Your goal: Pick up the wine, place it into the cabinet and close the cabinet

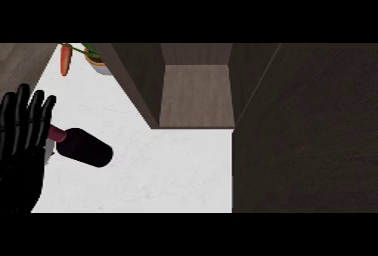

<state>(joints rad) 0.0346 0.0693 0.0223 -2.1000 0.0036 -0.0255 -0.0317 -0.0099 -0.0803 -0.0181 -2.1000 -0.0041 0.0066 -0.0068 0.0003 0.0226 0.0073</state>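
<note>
A dark maroon wine bottle [83,147] lies on its side on the white counter [155,170], its neck pointing left. My left hand [23,140] stands at the view's left edge with straight fingers pointing up, and it covers the tip of the bottle's neck. The fingers are not curled round the bottle. The cabinet [196,95] is open at top centre, showing a brown wooden inside. Its open door [306,130] is the big dark panel filling the right side. My right hand does not show.
A carrot [65,60] and a potted plant [97,57] sit at the counter's far left back. The cabinet's dark left wall [136,85] juts out over the counter.
</note>
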